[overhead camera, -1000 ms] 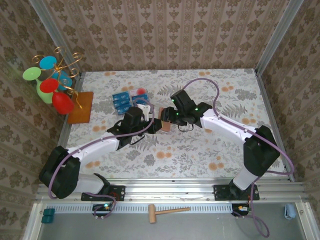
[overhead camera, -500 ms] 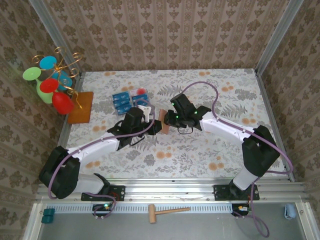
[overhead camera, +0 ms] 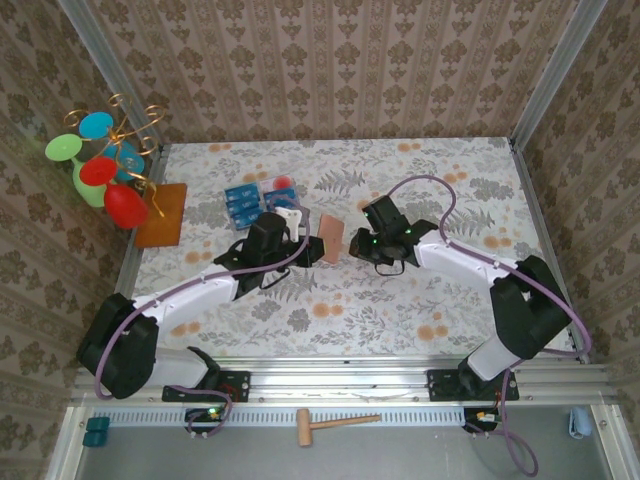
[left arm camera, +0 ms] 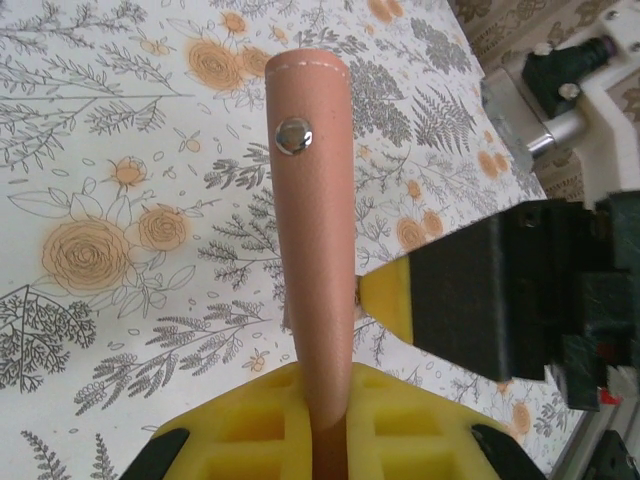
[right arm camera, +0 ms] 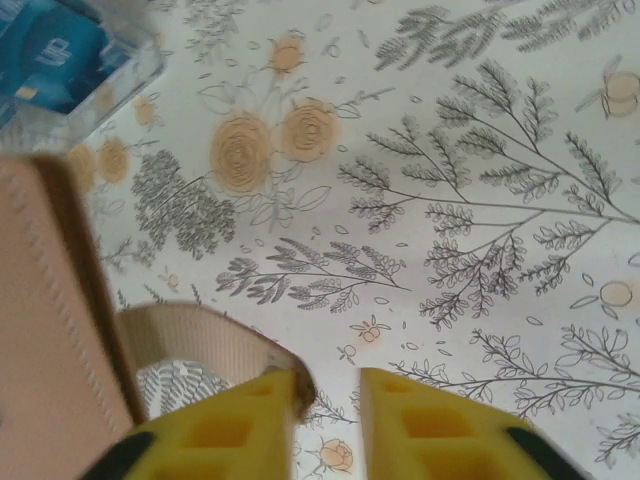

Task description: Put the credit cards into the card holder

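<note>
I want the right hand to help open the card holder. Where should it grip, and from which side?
Probably the pale flap curling out of the card holder. The left hand pinches the holder upright, leaving that flap free. Come from the right hand's side, jaws straddling its thin edge.

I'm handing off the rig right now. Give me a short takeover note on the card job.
Left gripper: shut on the card holder, clamping it at one end.
Right gripper: open with nothing between its fingers, close beside the holder, with a pale flap of the holder against one finger.
Credit cards: all lying in the clear tray, beyond the left gripper.
Done: the holder is gripped and presented to the right arm.
Left: no card is in either gripper and none shows in the holder, so probably spread the holder, then fetch and insert each card.
</note>
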